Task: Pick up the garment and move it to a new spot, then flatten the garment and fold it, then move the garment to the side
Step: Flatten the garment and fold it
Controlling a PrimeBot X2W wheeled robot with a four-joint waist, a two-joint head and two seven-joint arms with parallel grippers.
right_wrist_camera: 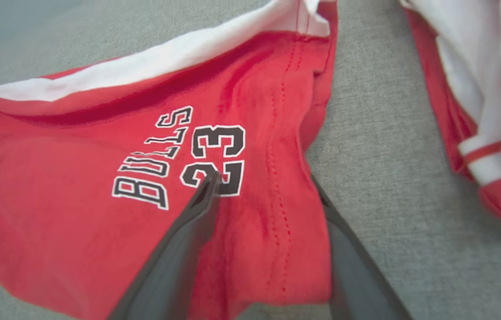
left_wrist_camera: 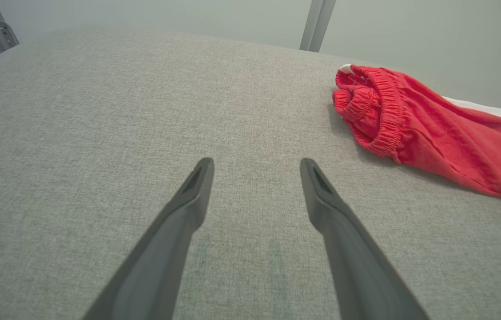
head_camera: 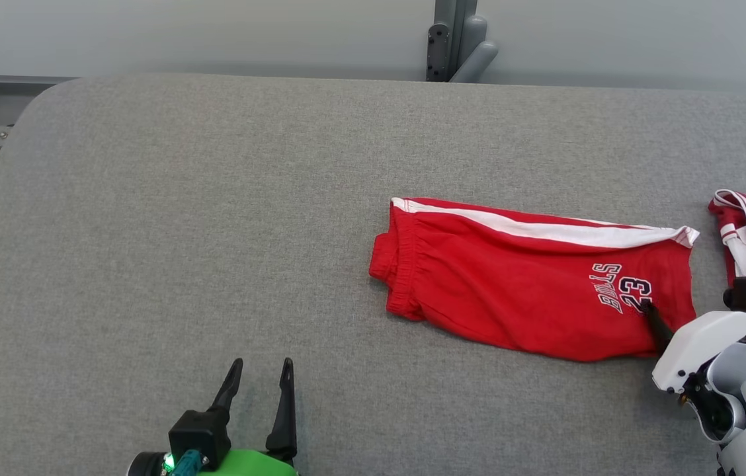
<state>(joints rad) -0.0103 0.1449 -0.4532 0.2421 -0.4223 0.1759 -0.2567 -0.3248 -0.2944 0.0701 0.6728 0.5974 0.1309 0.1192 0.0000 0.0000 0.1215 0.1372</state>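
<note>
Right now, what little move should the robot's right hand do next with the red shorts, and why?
Probably close the right gripper on the hem of the red shorts. Its jaws stand open around the hem by the 23 print, gripping nothing yet, and the shorts lie flat, folded in half, on the table. Closing gently should give it a hold for the next fold.

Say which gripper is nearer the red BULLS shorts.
Right. The right gripper is at the red shorts' printed end, fingers spread astride the cloth; the left gripper is over bare table, clear of the waistband.
</note>
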